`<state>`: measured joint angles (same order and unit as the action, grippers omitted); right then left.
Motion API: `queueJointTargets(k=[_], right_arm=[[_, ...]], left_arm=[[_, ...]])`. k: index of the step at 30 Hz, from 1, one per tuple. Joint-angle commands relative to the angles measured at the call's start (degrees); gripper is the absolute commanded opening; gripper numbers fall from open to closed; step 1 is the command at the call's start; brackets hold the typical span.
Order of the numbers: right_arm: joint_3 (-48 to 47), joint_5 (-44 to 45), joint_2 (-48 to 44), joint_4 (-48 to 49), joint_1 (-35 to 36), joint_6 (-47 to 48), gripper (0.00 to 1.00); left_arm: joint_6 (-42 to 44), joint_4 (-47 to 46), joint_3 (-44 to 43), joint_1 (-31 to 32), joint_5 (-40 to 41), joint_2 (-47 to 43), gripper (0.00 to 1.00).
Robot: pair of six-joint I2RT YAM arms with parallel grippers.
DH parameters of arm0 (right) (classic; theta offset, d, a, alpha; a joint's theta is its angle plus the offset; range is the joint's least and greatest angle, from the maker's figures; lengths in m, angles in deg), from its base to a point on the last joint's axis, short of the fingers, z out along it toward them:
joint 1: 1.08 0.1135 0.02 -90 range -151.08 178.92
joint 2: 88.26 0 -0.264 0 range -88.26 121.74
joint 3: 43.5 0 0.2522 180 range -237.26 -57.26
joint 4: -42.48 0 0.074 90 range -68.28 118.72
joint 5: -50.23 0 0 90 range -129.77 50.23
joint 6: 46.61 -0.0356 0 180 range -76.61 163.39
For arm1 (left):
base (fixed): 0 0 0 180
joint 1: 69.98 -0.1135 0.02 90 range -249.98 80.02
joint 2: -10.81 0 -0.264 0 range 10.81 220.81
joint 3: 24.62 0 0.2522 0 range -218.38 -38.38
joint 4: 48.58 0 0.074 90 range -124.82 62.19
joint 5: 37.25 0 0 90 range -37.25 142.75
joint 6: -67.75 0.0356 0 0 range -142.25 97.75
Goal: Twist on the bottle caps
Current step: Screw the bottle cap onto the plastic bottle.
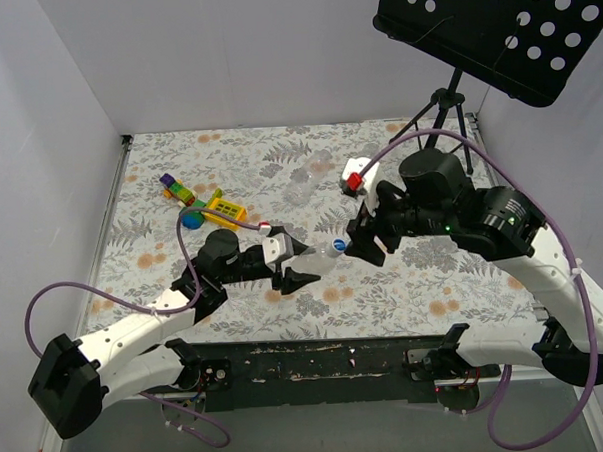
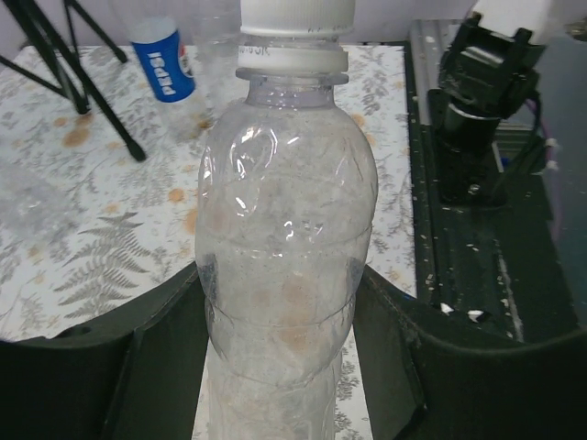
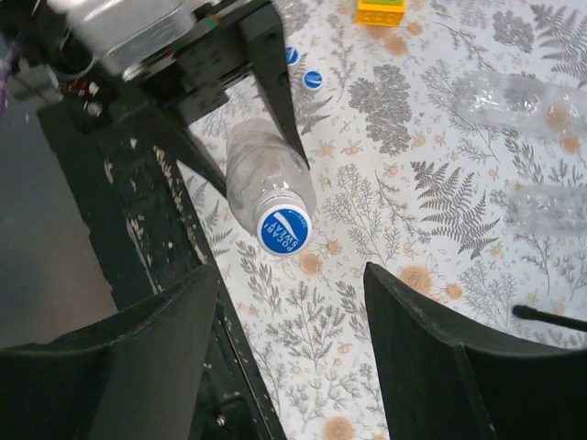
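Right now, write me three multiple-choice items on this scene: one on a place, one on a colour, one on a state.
1. The clear bottle is: A on the tripod; B between the fingers of the left gripper; C among the toy blocks.
2. Its cap has a top that is: A red; B green; C blue with white lettering.
3. The right gripper is: A open, off the cap; B shut on the cap; C shut on the bottle.
B: black fingers flank it. C: the right wrist view shows it. A: its fingers stand apart, empty.

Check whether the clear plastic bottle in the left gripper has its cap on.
On: a round blue-and-white plastic cap tops the clear plastic bottle. Tightness: cannot tell.
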<state>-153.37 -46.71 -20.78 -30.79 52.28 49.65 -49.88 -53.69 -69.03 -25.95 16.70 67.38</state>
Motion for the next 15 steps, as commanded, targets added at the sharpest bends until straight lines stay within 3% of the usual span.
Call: queueJointTargets(k=[1, 7, 15], right_arm=[[2.51, -10.09, -2.62, -2.71, 0.25, 17.88, 0.71], [4.18, -15.82, -2.45, -5.26, 0.34, 25.46, 0.68], [2.95, -19.6, 1.16, -6.24, 0.34, 29.24, 0.61]], left_arm=[[-3.12, 1.56, -3.62, -0.17, -11.74, 1.6, 0.2], [-3.74, 2.88, -5.03, -0.35, -17.99, 3.36, 0.19], [-3.48, 3.4, -5.29, -0.35, -19.58, 3.36, 0.19]])
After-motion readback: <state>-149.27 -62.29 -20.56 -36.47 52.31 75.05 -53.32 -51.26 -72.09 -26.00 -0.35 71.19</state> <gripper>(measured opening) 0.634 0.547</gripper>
